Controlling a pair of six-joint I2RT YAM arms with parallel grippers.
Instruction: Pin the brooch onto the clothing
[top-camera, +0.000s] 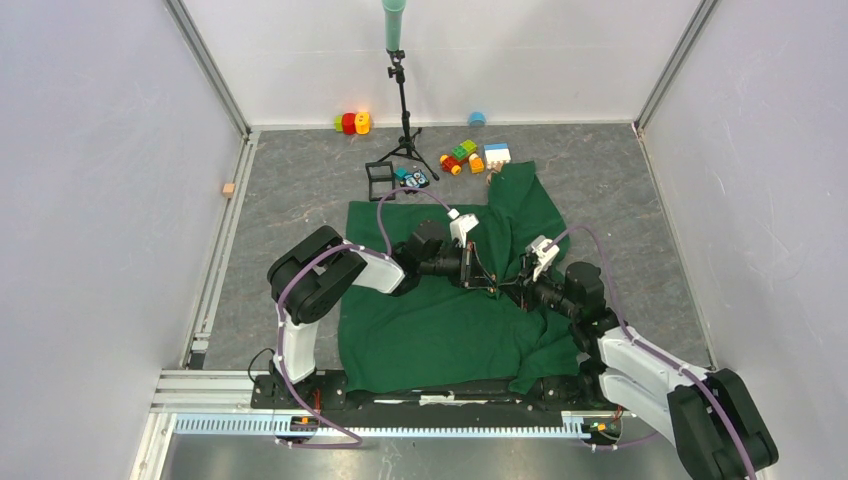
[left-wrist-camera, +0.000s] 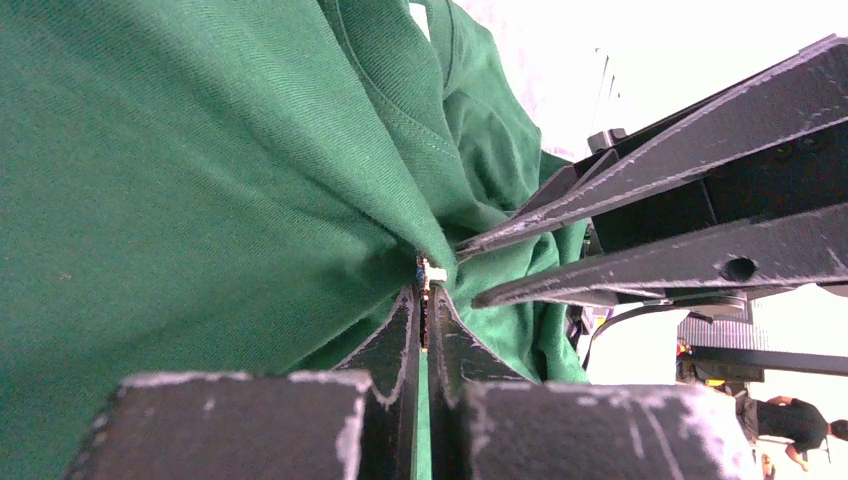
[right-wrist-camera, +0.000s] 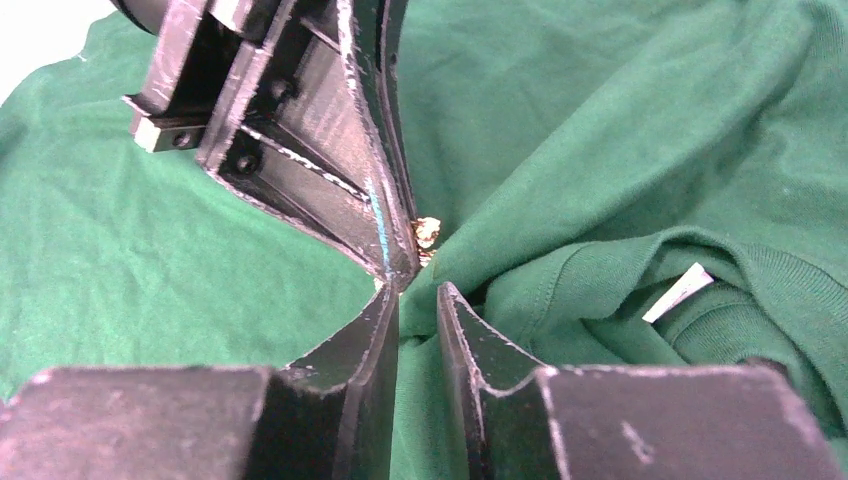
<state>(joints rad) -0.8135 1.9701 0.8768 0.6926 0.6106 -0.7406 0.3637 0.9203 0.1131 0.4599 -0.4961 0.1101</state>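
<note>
The clothing (top-camera: 440, 320) is a dark green T-shirt spread on the table in front of both arms. Both grippers meet over its middle, near the collar. My left gripper (left-wrist-camera: 424, 290) is shut, and the brooch (left-wrist-camera: 433, 272) shows as a tiny pale speck right at its tips, with bunched fabric (left-wrist-camera: 200, 180) around it. In the right wrist view the brooch (right-wrist-camera: 427, 232) sits beside the left gripper's fingertips (right-wrist-camera: 398, 262). My right gripper (right-wrist-camera: 418, 295) stands just in front of it. Its jaws are a narrow gap apart, with a fold of shirt (right-wrist-camera: 600, 130) lying in that gap.
A white neck label (right-wrist-camera: 678, 292) lies inside the collar. Coloured toy blocks (top-camera: 465, 155), a black tripod (top-camera: 403, 110) and a small black frame (top-camera: 380, 180) stand behind the shirt. Red and yellow pieces (top-camera: 352, 122) sit at the back wall.
</note>
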